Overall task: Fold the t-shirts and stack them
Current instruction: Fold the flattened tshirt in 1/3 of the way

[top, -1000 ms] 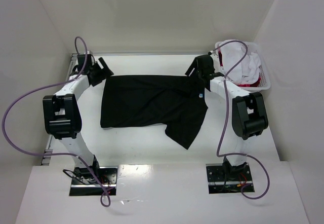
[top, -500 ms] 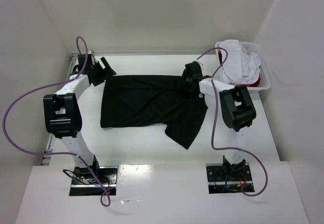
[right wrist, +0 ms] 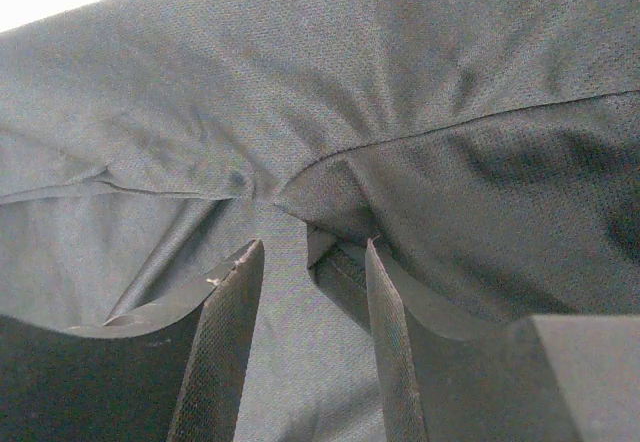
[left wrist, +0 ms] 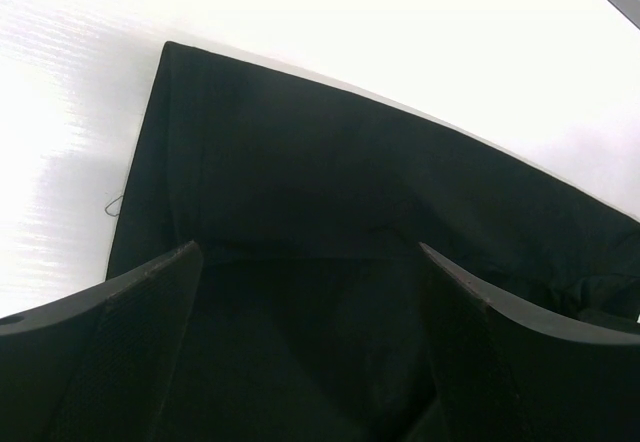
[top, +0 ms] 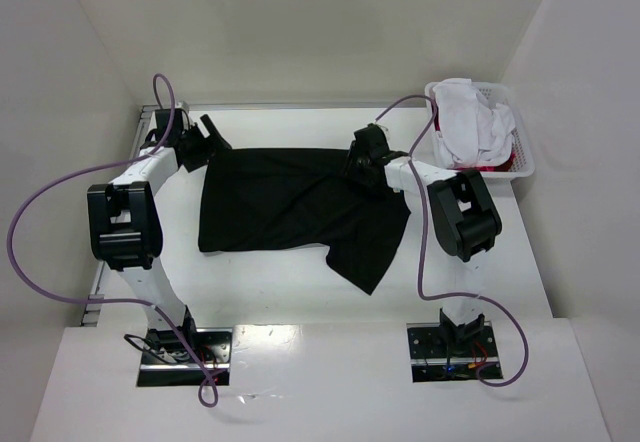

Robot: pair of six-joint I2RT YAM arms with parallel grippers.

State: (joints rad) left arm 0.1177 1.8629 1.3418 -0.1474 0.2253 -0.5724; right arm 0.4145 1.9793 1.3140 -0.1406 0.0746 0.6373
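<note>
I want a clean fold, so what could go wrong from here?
1. The right gripper straddles a small ridge of the black t-shirt; closing there may catch only a wrinkle and slip.
2. The left gripper hangs open at its far left corner; a one-sided pull might skew the shirt.

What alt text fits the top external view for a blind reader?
A black t-shirt lies spread on the white table. The robot's left claw sits at its far left corner, the right claw at its far edge; a basket of clothes stands far right.
</note>
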